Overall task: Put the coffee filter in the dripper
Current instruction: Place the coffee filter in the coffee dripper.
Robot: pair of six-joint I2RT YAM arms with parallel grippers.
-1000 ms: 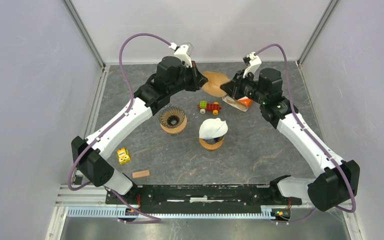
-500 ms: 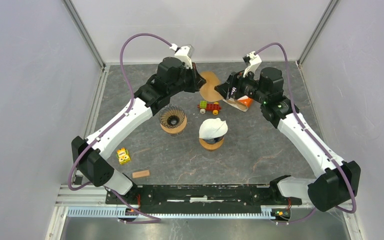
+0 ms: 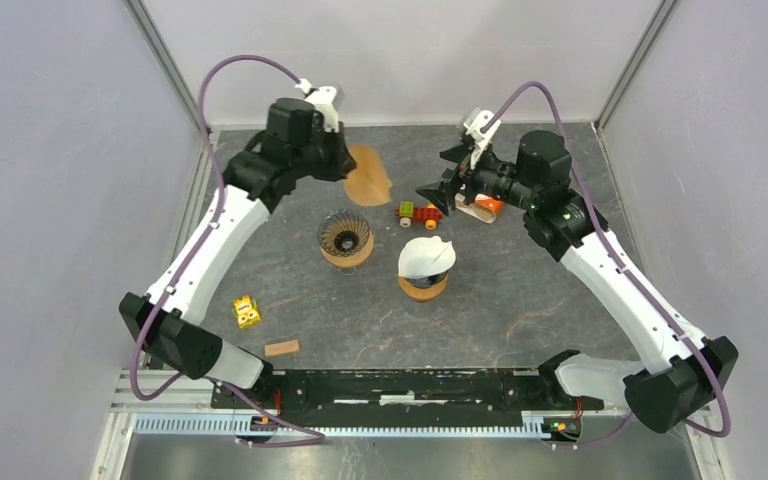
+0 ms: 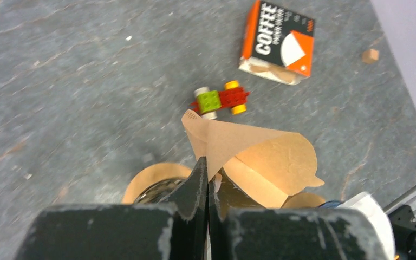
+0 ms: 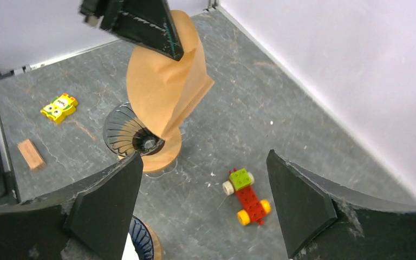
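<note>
"COFFEE" on orange filter box (image 4: 278,44)

The top camera looks steeply down from above and behind the arm bases, taking in the whole grey stone-patterned table (image 3: 360,310) from afar. The left wrist camera looks slantwise down past the brown paper cone filter (image 4: 260,157) held in the left gripper. The right wrist camera looks slantwise down across the table toward the left side. All three views share that filter and the red, green and yellow brick toy car (image 3: 418,212).
</note>
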